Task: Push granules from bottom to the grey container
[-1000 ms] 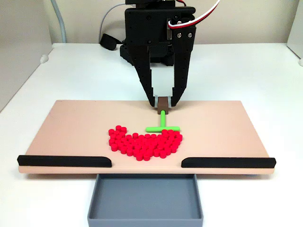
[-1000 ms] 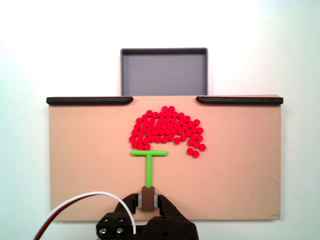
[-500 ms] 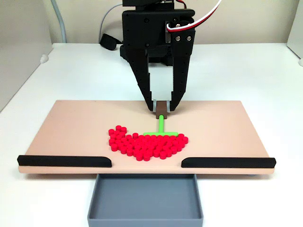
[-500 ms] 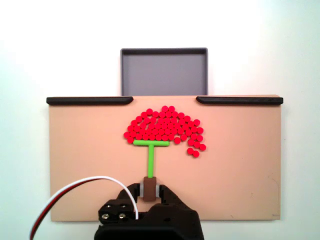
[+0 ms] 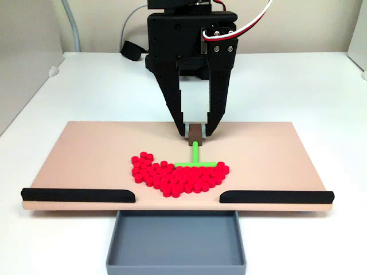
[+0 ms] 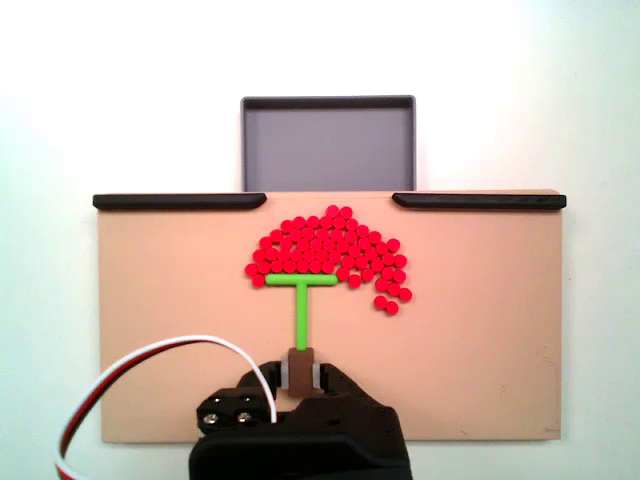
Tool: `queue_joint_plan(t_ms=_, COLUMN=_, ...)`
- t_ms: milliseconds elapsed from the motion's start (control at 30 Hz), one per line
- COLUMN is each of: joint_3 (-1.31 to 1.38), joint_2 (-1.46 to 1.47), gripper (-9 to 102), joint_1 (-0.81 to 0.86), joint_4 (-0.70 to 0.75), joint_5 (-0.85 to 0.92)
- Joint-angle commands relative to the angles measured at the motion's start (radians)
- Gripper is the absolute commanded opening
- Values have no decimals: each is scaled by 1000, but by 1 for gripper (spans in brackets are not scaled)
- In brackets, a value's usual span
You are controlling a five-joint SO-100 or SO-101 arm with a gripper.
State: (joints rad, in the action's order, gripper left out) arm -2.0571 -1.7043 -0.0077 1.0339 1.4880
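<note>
Fixed view from above, hand pinching the brown grip of the green T-shaped pusher, crossbar touching the granules, grey container beyond.

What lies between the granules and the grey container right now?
In both fixed views, bare tan board separates the granules from the grey container; the gap between the two black strips is open, nothing blocking it.
</note>
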Motion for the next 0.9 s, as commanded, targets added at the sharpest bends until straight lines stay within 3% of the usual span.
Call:
queue_joint_plan(t_ms=0, joint_3=69, joint_2=-60, gripper=0, joint_1=-9, joint_4=32, joint_5=8)
queue_joint_plan(t_ms=133, joint_3=114, joint_2=-112, gripper=0, joint_1=-9, joint_4=61, joint_5=28)
queue_joint_plan(t_ms=533, joint_3=103, joint_2=-371, gripper=0, joint_1=31, joint_4=419, joint_5=91)
queue_joint_plan(t_ms=867, joint_3=67, joint_2=-431, gripper=0, joint_1=52, joint_4=439, joint_5=72)
